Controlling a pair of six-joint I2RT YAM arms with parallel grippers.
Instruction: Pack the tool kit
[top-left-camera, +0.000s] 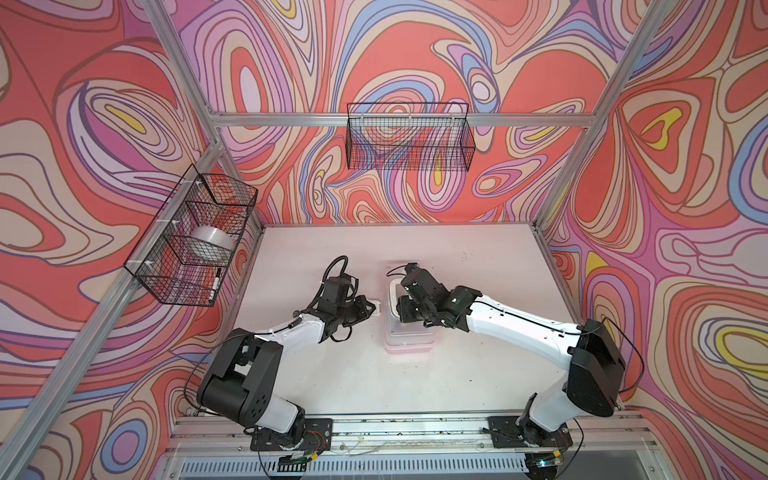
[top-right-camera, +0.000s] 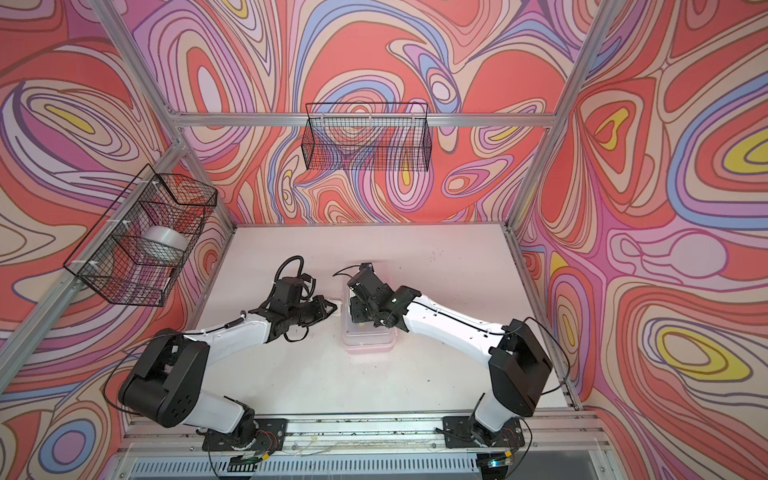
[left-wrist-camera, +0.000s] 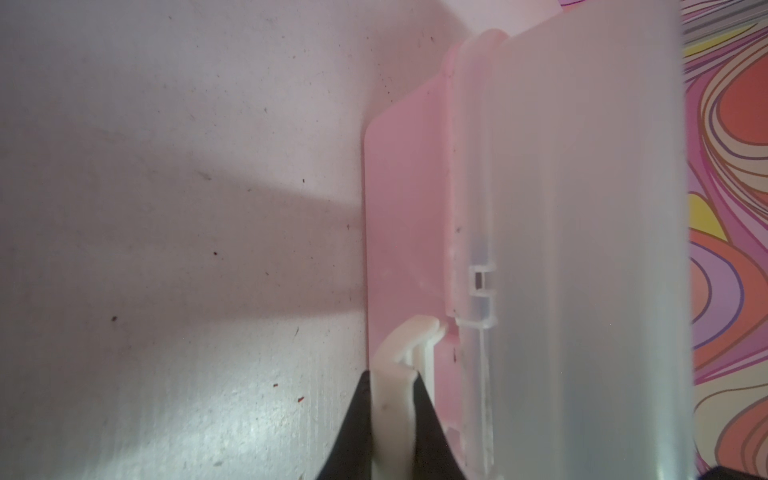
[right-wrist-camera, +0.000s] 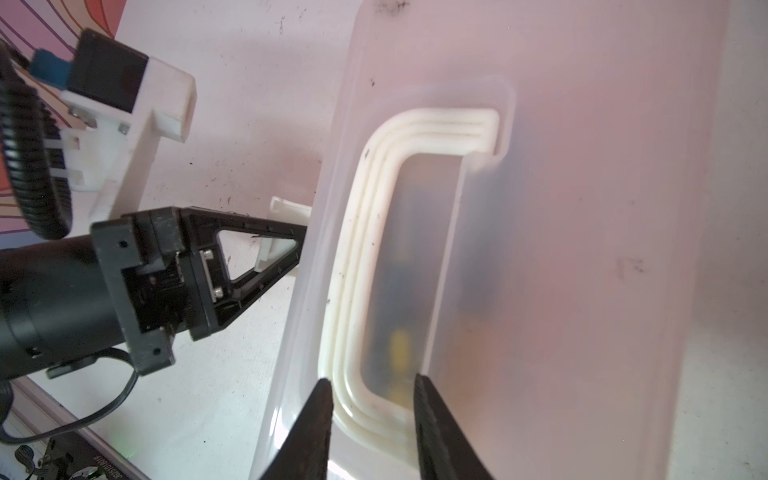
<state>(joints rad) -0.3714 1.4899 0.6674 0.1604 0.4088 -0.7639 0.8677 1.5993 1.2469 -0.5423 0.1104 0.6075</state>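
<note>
The tool kit (top-left-camera: 409, 338) (top-right-camera: 368, 343) is a pale-pink case lying mid-table with its translucent lid (right-wrist-camera: 582, 249) down. Dim yellow and blue shapes (right-wrist-camera: 399, 345) show through the lid. My left gripper (top-left-camera: 374, 308) (left-wrist-camera: 392, 382) is at the case's left side, shut on the white latch (left-wrist-camera: 392, 399) (right-wrist-camera: 286, 208). My right gripper (top-left-camera: 402, 316) (right-wrist-camera: 374, 388) hangs over the lid. Its fingers (right-wrist-camera: 324, 399) stand on either side of a corner of the white handle (right-wrist-camera: 361, 232), not closed on it. The handle lies flat in its recess.
A black wire basket (top-left-camera: 409, 137) hangs on the back wall. Another basket (top-left-camera: 195, 241) on the left wall holds a tape roll (top-left-camera: 210, 243) and a marker (top-left-camera: 216, 284). The white table (top-left-camera: 478, 270) is framed by aluminium posts, with a rail along the front.
</note>
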